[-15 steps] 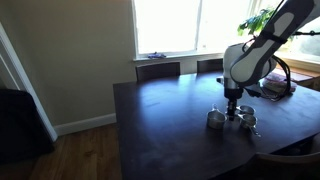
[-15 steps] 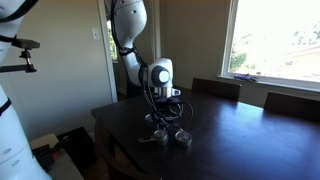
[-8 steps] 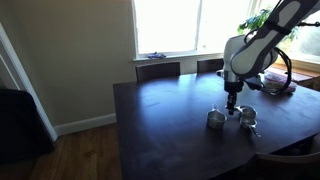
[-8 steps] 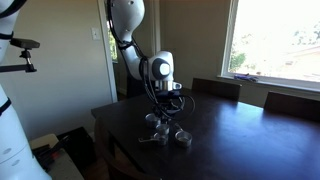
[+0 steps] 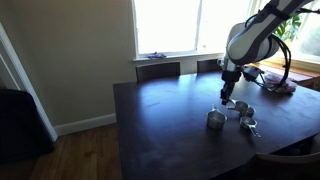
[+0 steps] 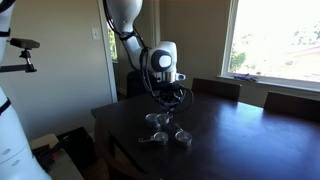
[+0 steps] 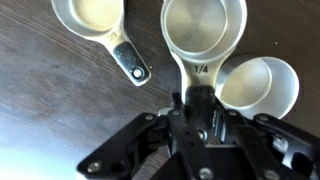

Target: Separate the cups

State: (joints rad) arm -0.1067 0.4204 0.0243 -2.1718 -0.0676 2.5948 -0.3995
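In the wrist view my gripper is shut on the flat handle of a shiny silver cup marked 1/4. That cup hangs above the dark table. Two more silver cups lie below it: one at the upper left with its handle pointing down-right, another at the right. In both exterior views the gripper hovers over the cups on the table. The held cup can be made out there.
The dark wooden table has chairs along its far side under a bright window. A pink, bag-like thing lies near the table's far corner. A tripod arm stands beside the table.
The arm has risen from the table, carrying the 1/4 cup up by its handle. The other cups stay on the table.
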